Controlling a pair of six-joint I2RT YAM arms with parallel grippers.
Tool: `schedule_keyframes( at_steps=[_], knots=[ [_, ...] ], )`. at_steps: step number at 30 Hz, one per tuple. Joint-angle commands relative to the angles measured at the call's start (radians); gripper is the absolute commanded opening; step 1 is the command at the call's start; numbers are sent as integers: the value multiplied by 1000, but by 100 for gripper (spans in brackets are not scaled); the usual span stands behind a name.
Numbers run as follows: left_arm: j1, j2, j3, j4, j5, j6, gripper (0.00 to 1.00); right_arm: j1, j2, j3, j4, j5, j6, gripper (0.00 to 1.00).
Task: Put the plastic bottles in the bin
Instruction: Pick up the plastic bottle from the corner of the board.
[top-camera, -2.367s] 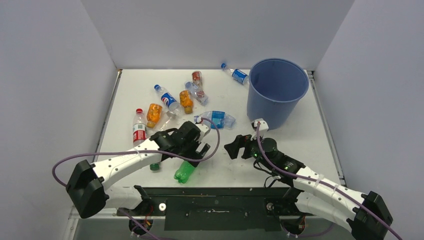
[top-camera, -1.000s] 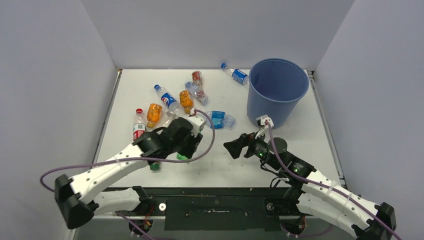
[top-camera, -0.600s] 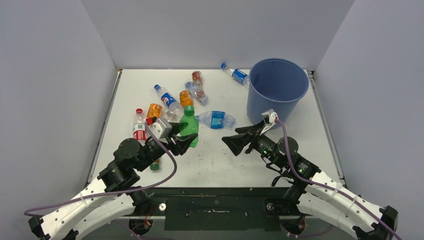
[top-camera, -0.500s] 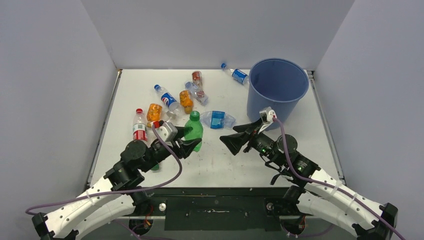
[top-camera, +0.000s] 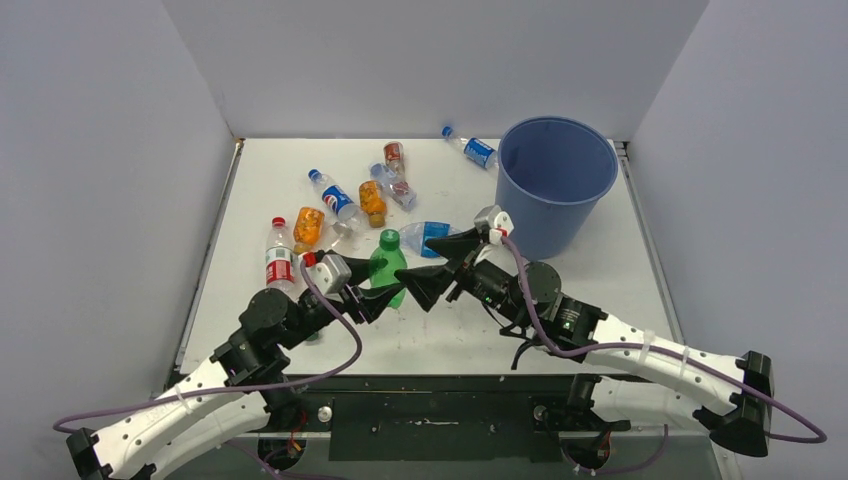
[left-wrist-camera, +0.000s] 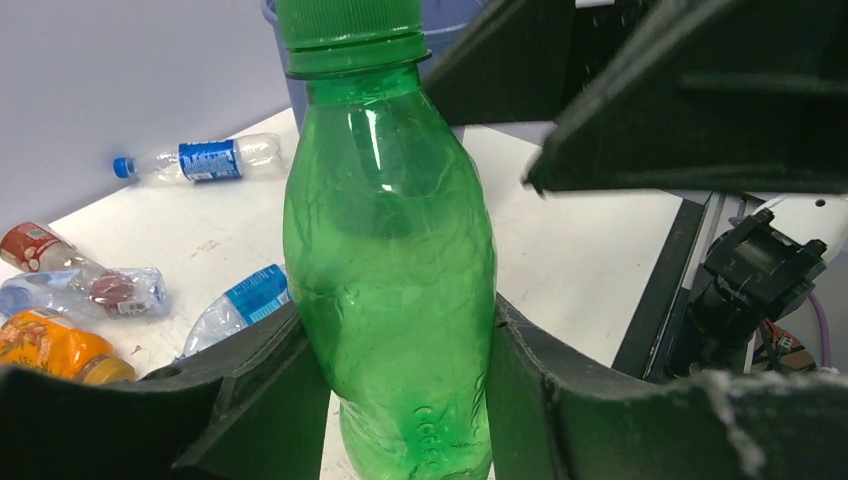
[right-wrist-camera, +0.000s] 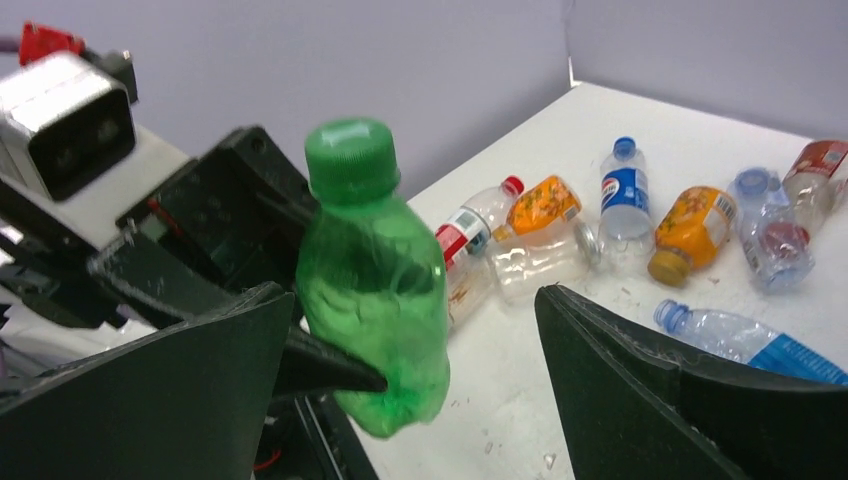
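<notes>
My left gripper (top-camera: 384, 296) is shut on the lower body of a green bottle (top-camera: 386, 262) with a green cap and holds it upright above the table. In the left wrist view both fingers press the green bottle (left-wrist-camera: 390, 250). My right gripper (top-camera: 414, 264) is open, its fingertips reaching the bottle's right side. In the right wrist view the green bottle (right-wrist-camera: 375, 300) stands in the wide gap, nearer the left finger (right-wrist-camera: 150, 400). The blue bin (top-camera: 522, 210) stands at the back right.
Several bottles lie on the table behind the grippers: a crushed clear one with a blue label (top-camera: 432, 238), two orange ones (top-camera: 308, 228) (top-camera: 372, 203), a red-labelled one (top-camera: 278, 262) and a blue-labelled one (top-camera: 470, 148) next to the bin. White walls enclose the table.
My left gripper has lifted the green bottle off the table and turned it upright. My right arm has swung left, bringing its open fingers up to the bottle.
</notes>
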Motion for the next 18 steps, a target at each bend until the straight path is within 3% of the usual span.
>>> schedule_keyframes(
  at_steps=[1,4,12,14,18],
  knots=[
    [-1,10,42,34,21,22,32,8,54,122,86,60,-41,97],
    [0,18,46,31,23,23,32,11,85,148,85,61,-52,100],
    [-1,24,55,12,30,34,32,12,185,235,-2,52,-27,73],
    [-3,22,54,10,23,38,32,14,190,231,-2,54,-17,65],
    [-5,25,55,6,20,39,32,14,202,233,-7,54,4,37]
  ],
)
